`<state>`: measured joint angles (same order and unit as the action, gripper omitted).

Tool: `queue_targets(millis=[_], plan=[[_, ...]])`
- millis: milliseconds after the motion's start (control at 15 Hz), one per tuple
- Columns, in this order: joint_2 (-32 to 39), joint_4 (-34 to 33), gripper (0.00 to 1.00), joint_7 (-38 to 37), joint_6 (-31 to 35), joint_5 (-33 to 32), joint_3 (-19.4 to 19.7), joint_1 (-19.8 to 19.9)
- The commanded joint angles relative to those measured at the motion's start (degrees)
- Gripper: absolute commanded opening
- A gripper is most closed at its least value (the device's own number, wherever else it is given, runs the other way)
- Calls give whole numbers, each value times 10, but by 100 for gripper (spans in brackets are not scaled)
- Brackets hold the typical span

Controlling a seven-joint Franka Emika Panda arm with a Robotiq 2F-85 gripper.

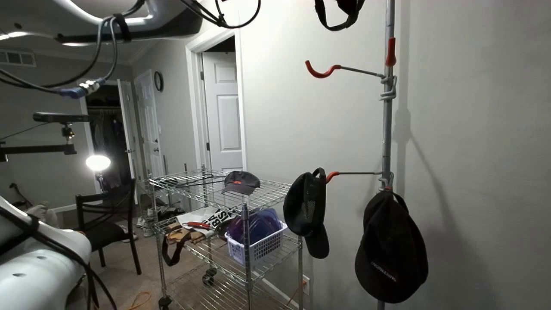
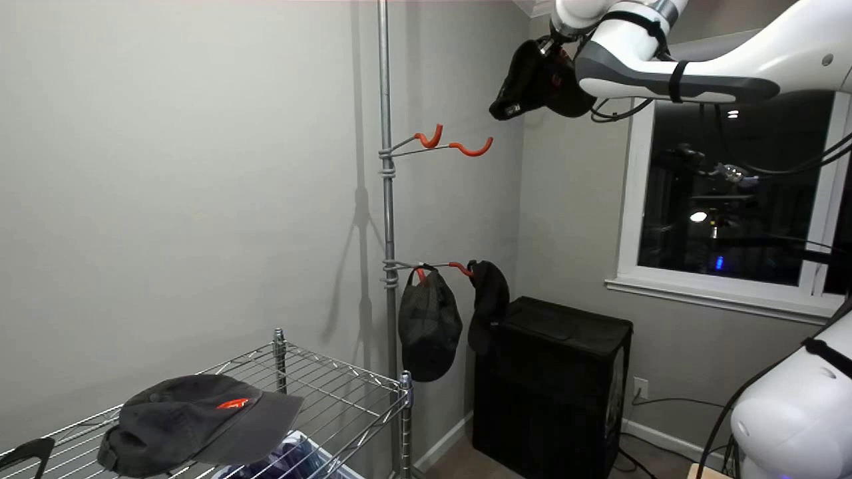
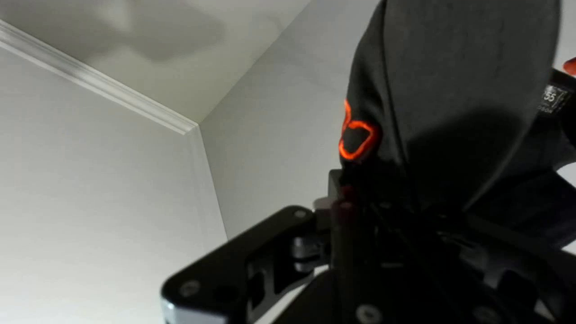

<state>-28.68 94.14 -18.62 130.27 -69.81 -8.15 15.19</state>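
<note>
Gray walls (image 2: 459,213) are meeting behind a dark baseball cap (image 2: 527,80), which the closed gripper (image 2: 551,45) is pinching at upper right of an exterior view, above and right of the upper orange-tipped hooks (image 2: 472,152). Its brim (image 3: 468,85) is pointing upward from the gripper in the wrist view, beside orange-outlined embroidery (image 3: 357,140); a label (image 3: 552,100) is showing "55". At lower right of an exterior view, a hanging black cap (image 1: 391,249) is reading "ENGINEERING".

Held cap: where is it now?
Gripped by the tool, the cap is upper right in an exterior view, above and right of the upper orange hooks.
</note>
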Motion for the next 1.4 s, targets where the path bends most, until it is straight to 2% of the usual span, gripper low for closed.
queue_targets(millis=[0, 467, 867, 1333], plan=[[32, -27, 2, -13, 0, -40, 28, -25], [61, -30, 2, -26, 18, -68, 68, -48], [86, -46, 2, -66, 29, -111, 75, -61], [127, -77, 2, -133, 23, -193, 77, -71]])
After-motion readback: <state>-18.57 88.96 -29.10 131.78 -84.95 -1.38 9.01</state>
